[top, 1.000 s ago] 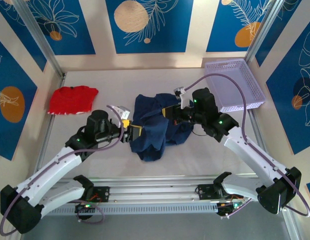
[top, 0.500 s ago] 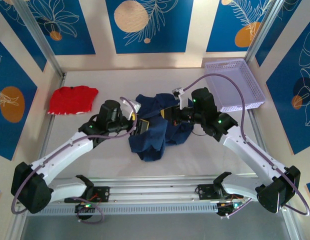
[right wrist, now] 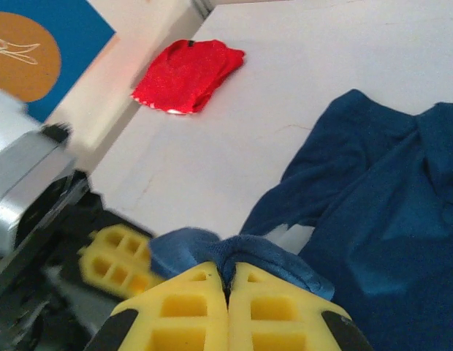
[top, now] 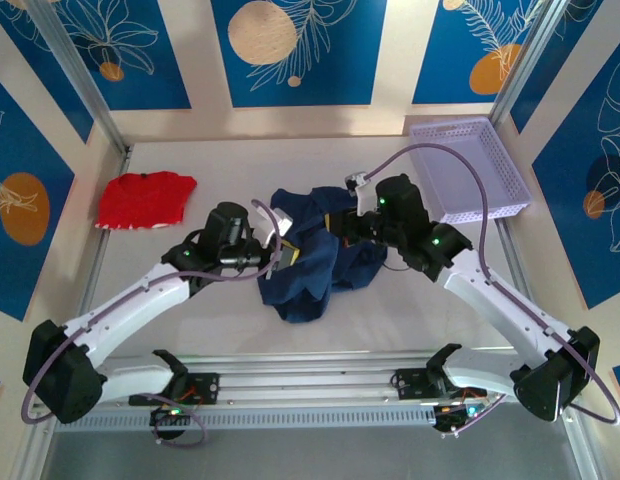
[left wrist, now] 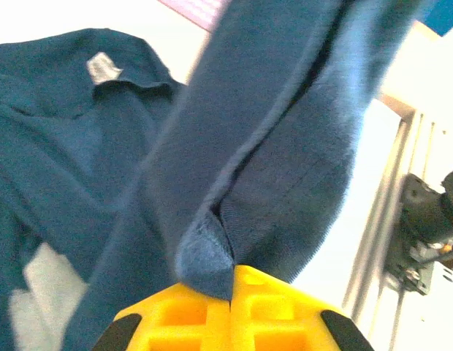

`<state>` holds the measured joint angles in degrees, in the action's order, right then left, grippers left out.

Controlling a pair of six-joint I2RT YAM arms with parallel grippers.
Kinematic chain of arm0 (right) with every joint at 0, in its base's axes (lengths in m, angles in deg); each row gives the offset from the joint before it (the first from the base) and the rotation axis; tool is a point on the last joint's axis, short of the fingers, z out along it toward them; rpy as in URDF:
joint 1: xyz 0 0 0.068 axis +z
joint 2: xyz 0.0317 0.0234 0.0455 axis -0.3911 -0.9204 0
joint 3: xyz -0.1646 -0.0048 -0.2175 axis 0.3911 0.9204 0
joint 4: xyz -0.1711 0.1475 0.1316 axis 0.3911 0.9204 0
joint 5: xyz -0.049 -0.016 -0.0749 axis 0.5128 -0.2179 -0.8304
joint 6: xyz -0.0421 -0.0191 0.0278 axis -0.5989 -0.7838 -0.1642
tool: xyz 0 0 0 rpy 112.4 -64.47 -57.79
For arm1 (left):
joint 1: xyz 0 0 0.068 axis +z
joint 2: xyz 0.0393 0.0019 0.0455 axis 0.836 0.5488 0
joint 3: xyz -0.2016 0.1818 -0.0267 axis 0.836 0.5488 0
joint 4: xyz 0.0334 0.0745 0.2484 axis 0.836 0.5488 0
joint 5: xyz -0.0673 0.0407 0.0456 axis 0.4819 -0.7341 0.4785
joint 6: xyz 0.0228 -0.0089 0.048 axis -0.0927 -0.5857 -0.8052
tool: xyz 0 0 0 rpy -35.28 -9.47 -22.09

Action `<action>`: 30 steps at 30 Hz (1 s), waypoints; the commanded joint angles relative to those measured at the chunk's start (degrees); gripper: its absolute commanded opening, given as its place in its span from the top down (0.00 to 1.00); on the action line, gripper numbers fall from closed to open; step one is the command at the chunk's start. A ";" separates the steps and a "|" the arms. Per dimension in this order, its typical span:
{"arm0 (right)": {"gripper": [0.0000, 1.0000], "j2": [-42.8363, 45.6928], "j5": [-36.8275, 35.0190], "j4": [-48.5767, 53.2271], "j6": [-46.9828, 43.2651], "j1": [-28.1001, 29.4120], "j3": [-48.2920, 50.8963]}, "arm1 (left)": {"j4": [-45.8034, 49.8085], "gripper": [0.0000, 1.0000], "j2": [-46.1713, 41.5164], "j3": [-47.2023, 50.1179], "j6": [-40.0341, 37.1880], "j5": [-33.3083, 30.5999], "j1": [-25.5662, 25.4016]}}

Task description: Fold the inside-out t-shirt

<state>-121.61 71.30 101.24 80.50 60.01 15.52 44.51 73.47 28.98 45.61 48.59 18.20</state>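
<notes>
The work cell is enclosed by cream walls carrying blue panels [top: 290,50] printed with orange discs and white leaf outlines. Its floor is a pale table [top: 190,160] with an aluminium rail [top: 310,385] along the near edge. The inside-out t-shirt [top: 308,262], dark navy, lies bunched in an irregular heap at the centre of the table, between the two arms. The left gripper [left wrist: 231,289] is at the left side of the heap. Its yellow fingers are fully closed, with a folded edge of the t-shirt pinched between their tips. From that pinch the cloth rises away in a tall fold. In the left wrist view a small pale tag [left wrist: 102,68] shows at the neckline of the garment. The right gripper [right wrist: 228,289] is at the far right side of the heap. Its yellow fingers are likewise pressed together, clamping a rolled hem of the same t-shirt. In the right wrist view the remaining navy cloth spreads over the table beyond and to the right of the fingers. A red garment [top: 145,198] lies folded toward the far-left corner of the table, well apart from the t-shirt. A lavender plastic basket [top: 470,170] with perforated walls sits at the far-right corner, near the right arm but clear of the navy cloth.
</notes>
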 commanded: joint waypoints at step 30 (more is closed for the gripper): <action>1.00 -0.05 -7.14 -3.00 0.64 4.57 -0.46 | 2.17 0.57 -3.14 -0.37 -1.74 -12.90 -6.30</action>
<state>-122.84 62.47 100.04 81.13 64.28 15.15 47.60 69.95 31.03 43.99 40.61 12.16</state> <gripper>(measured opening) 0.061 0.414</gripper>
